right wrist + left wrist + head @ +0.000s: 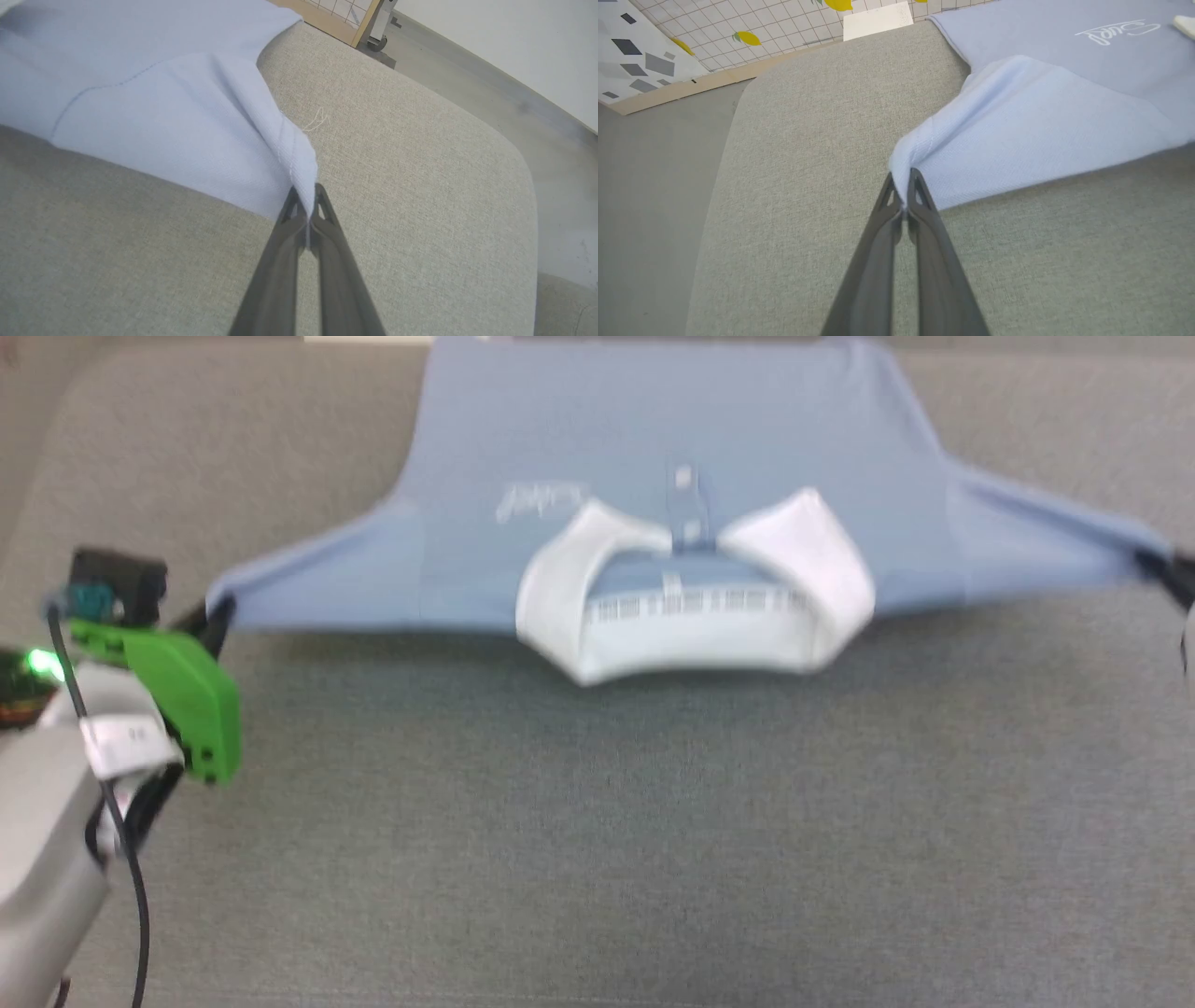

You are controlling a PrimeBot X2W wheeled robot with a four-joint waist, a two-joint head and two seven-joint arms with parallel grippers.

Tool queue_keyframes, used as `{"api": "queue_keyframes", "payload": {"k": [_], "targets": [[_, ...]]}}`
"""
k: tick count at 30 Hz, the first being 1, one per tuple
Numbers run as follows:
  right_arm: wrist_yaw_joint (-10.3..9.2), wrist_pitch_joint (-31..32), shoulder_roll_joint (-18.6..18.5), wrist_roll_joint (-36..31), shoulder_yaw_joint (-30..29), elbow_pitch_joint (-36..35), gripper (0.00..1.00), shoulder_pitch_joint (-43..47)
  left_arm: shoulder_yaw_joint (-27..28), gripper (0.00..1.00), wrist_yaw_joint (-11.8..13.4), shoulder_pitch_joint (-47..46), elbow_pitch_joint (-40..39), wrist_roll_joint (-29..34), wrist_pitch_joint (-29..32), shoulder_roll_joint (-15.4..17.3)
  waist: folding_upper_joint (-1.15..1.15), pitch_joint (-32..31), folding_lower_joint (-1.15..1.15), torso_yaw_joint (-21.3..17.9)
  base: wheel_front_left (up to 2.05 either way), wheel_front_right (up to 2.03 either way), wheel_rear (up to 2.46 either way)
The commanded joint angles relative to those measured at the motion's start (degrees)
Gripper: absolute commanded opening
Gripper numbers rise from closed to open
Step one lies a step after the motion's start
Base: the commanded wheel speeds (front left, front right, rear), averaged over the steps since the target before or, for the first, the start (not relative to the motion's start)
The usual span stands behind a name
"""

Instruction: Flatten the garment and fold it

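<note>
The light blue polo shirt (672, 448) is stretched wide over the grey cushion, front up, its white collar (695, 588) toward me and the cursive logo (541, 502) left of the buttons. My left gripper (217, 614) is shut on the tip of the left sleeve (1017, 135), lifting it off the surface; the left wrist view shows the left gripper (902, 186) pinching the hem. At the right edge my right gripper (1167, 569) is shut on the other sleeve (177, 140); in the right wrist view the right gripper (306, 198) clamps that cuff. The shirt's lower hem runs out of view at the top.
The grey fabric surface (597, 840) has rounded corners; beyond its edges lies grey floor (649, 196). A wooden skirting and patterned tiled wall (714, 42) stand past the far side. A wheeled stand's foot (378, 42) is beyond the right corner.
</note>
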Motion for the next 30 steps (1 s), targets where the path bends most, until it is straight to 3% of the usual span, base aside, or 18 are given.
{"api": "queue_keyframes", "payload": {"k": [1, 11, 18, 22, 28, 29, 30], "targets": [[-0.14, 0.79, -1.83, 0.18, -0.03, -0.44, 0.00, 2.40, 0.11, 0.00, 1.12, 2.46, -0.59, -0.67, 0.64, 1.83, 0.00, -5.95, 0.01, 0.26, 0.00, 0.00, 0.00], [-0.14, 6.95, -7.88, 2.23, -1.85, -8.45, 0.00, 18.51, -3.16, 0.00, 4.30, 16.60, -11.38, -3.79, 4.63, 6.36, 0.00, -10.42, 0.01, 0.13, 0.00, 0.00, 0.00], [-0.14, 13.59, -11.24, 4.02, -7.02, -13.15, 0.00, 31.83, -4.00, 0.00, 7.87, 24.63, -16.83, -5.30, 4.12, 8.88, 0.00, -10.74, 0.01, 0.07, 0.00, 0.00, 0.00], [-0.14, 13.97, -10.20, 2.19, -12.41, -14.60, 0.00, 36.47, -5.32, 0.00, 8.60, 26.58, -19.02, -4.93, 4.15, 8.46, 0.00, -9.48, 0.01, 0.12, 0.00, 0.00, 0.00], [-0.14, 15.03, -5.69, -2.50, -20.59, -16.68, 0.00, 39.70, -7.58, 0.00, 8.47, 25.40, -21.30, -3.55, 5.64, 5.74, 0.00, -7.64, 0.01, 0.95, 0.00, 0.00, 0.00], [-0.14, 15.01, -5.16, -3.53, -21.81, -17.27, 0.31, 39.79, -8.04, 0.00, 8.26, 25.04, -21.57, -3.12, 5.95, 5.41, 0.00, -7.25, 0.01, 1.13, 0.00, 0.00, 0.00], [-0.14, 15.19, -4.41, -4.55, -23.54, -17.77, 1.00, 39.83, -8.65, 0.00, 7.93, 24.59, -21.90, -2.65, 6.46, 5.00, 0.00, -6.80, 0.01, 1.37, 0.00, 0.00, 0.00]]}}
